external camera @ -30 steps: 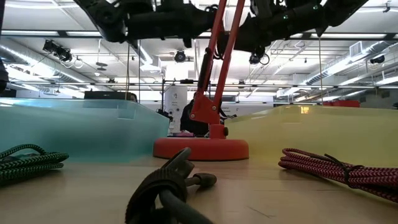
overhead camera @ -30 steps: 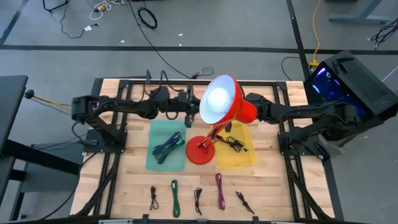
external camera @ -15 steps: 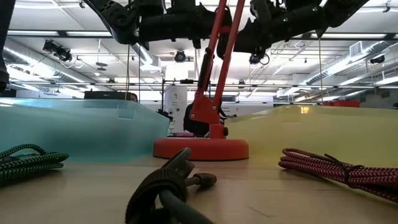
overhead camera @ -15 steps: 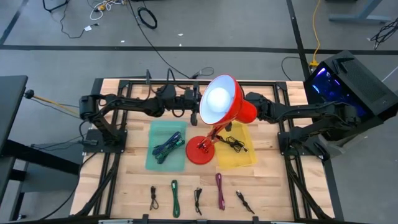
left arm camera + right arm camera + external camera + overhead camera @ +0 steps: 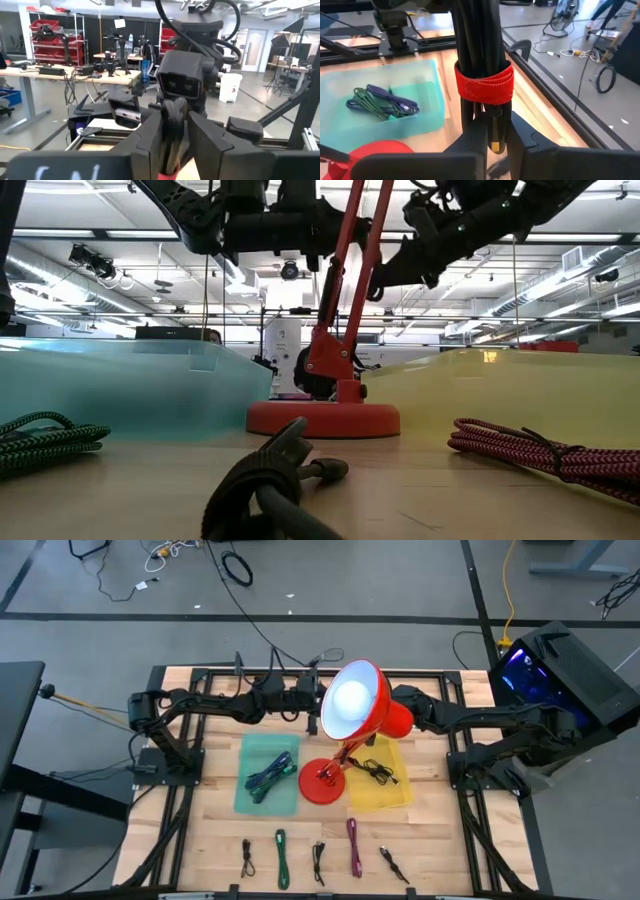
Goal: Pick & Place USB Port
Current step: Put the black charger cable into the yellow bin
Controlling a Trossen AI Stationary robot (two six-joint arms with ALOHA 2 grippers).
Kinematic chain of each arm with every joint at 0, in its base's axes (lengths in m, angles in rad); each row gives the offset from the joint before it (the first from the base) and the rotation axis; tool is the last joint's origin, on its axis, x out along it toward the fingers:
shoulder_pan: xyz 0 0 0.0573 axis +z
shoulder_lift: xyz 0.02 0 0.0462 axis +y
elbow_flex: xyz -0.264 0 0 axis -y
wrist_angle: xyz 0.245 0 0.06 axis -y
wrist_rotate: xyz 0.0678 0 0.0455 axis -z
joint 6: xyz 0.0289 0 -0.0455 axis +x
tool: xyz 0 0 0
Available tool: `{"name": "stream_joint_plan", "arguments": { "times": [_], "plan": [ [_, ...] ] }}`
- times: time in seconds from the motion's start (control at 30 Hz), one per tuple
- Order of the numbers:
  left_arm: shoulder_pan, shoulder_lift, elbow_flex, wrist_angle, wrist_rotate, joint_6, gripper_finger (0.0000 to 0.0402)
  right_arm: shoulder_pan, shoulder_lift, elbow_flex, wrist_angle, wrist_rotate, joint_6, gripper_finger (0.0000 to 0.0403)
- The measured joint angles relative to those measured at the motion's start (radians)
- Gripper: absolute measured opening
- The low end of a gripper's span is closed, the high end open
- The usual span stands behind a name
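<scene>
Both arms hover high at the table's far side. The right gripper (image 5: 492,145) is clamped on a black cable bundle (image 5: 479,45) bound by a red strap (image 5: 485,82), and the left gripper (image 5: 172,145) has its fingers around the same bundle, behind the lamp (image 5: 352,705).

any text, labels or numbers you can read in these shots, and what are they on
None can be read for certain.
Left wrist view: pale marks on the dark gripper body at the picture's lower edge, cut off and too blurred to read.
Left wrist view: a white tag high on the shelving behind, too small to read.
The cables, trays and lamp show no lettering.
</scene>
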Motion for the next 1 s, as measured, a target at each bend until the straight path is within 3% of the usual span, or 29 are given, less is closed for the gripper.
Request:
{"name": "stream_joint_plan", "arguments": {
  "times": [0.2, 0.33, 0.6, 1.0],
  "plan": [
    [0.035, -0.001, 0.0, -0.021, 0.065, -0.021, 0.0101, -0.02, -0.064, 0.0, -0.14, 0.001, 0.029, 0.003],
    [0.069, -0.002, 0.0, -0.029, 0.134, -0.06, 0.0102, -0.012, -0.112, 0.0, -0.347, 0.004, 0.087, 0.003],
    [0.117, -0.002, 0.0, -0.121, 0.188, -0.077, 0.0102, 0.107, -0.192, -0.001, -0.72, -0.001, 0.298, 0.003],
    [0.145, -0.002, 0.0, -0.201, 0.234, -0.071, 0.0103, 0.387, -0.202, -0.001, -0.8, 0.048, 0.607, 0.003]
  ]
}}
